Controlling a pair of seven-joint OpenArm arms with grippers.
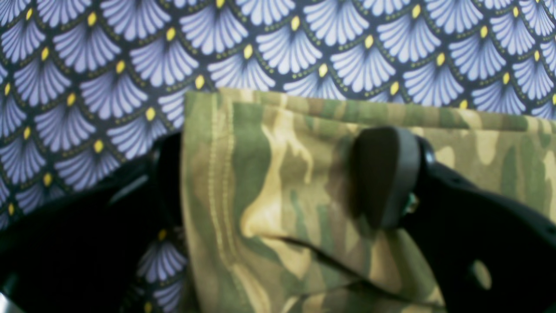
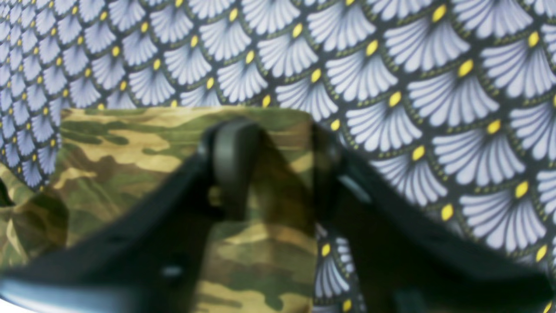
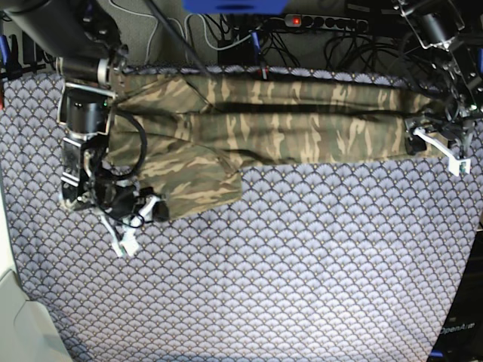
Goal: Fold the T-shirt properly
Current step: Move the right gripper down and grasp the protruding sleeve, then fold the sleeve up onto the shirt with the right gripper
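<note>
Base view: T-shirt stretched along tablecloth far edge. Soft, light, limp; best taken at hemmed corners. Left gripper spread wide astride corner; right gripper straddling opposite corner, clamp undeterminable.

T-shirt cut off at wrist views' lower edges — gripper fingers blurred.
</note>
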